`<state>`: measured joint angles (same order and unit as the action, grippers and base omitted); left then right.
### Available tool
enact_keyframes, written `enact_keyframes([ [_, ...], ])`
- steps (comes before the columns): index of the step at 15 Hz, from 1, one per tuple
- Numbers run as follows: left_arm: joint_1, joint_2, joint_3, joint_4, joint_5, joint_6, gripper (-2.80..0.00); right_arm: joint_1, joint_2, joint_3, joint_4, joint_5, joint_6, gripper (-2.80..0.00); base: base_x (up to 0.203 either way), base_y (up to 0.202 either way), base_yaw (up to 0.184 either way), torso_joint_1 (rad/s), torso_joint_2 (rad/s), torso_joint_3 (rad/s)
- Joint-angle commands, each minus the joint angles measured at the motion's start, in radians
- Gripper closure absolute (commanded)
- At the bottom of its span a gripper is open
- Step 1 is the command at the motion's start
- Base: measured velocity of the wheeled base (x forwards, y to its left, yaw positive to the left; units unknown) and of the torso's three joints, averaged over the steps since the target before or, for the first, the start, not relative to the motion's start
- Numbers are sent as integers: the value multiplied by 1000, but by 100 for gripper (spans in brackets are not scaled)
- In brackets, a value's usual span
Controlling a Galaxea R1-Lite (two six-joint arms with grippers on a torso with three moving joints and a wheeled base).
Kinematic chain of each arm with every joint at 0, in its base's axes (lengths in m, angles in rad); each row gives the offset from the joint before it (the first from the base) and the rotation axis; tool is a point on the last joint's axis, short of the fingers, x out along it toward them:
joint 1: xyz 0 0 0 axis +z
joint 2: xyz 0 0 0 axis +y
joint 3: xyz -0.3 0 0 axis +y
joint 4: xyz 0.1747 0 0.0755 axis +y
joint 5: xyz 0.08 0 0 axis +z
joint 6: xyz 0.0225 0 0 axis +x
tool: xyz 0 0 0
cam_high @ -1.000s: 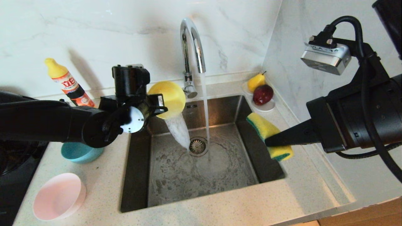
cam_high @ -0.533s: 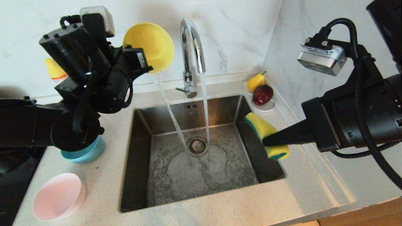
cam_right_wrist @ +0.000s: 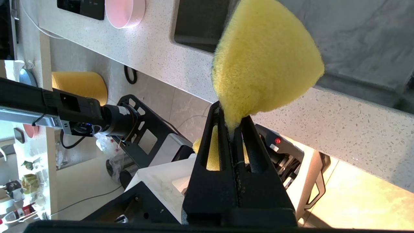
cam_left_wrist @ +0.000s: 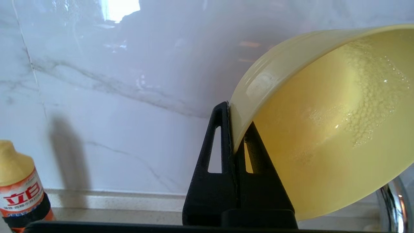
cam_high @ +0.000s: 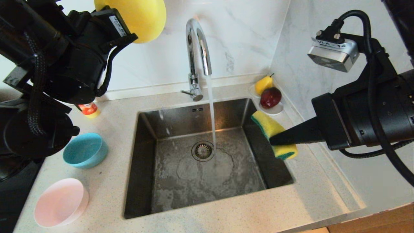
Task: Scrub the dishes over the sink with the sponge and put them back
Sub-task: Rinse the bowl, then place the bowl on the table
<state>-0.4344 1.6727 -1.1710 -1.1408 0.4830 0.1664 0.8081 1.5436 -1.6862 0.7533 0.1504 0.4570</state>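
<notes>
High at the upper left, above the counter and left of the tap, my left gripper [cam_high: 124, 32] is shut on the rim of the yellow bowl [cam_high: 139, 16]. In the left wrist view the gripper [cam_left_wrist: 231, 119] pinches the bowl [cam_left_wrist: 323, 129], whose wet inside holds small bubbles. My right gripper [cam_high: 273, 140] is shut on the yellow-and-green sponge [cam_high: 268, 124] over the right edge of the sink [cam_high: 194, 181]. The right wrist view has the gripper [cam_right_wrist: 231, 116] squeezing the sponge [cam_right_wrist: 265, 61] at its narrow end. A light blue bowl [cam_high: 84, 154] and a pink bowl [cam_high: 59, 202] stand on the counter left of the sink.
The chrome tap [cam_high: 197, 42] runs a stream of water [cam_high: 212, 106] into the basin near the drain [cam_high: 202, 150]. A detergent bottle [cam_high: 88, 109] stands at the back left. A saucer with a pear [cam_high: 263, 84] and an apple [cam_high: 270, 97] sits in the back right corner.
My left arm has lifted the yellow bowl from over the sink, where it was pouring out water, up and to the left. The right gripper and sponge have barely moved.
</notes>
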Motion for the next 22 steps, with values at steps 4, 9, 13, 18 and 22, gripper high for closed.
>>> enact_keyframes([
  [4, -3, -16, 51, 129, 3, -28, 0, 0, -1, 8, 4, 0, 3, 0, 0, 0, 0, 0, 0, 0],
  [9, 39, -133, -49, 991, -73, -244, 0, -5, -18, 47, 3, 0, 6, 0, 0, 0, 0, 0, 0, 0],
  [13, 244, -178, -388, 1617, -295, -466, 0, -18, -17, 54, 4, 0, 5, 0, 0, 0, 0, 0, 0, 0],
  [18, 604, -175, -462, 1732, -409, -617, 0, -43, -11, 77, 4, 0, 2, 0, 0, 0, 0, 0, 0, 0],
  [22, 865, -155, -460, 1740, -569, -715, 0, -44, -8, 94, 3, 0, 2, 0, 0, 0, 0, 0, 0, 0],
])
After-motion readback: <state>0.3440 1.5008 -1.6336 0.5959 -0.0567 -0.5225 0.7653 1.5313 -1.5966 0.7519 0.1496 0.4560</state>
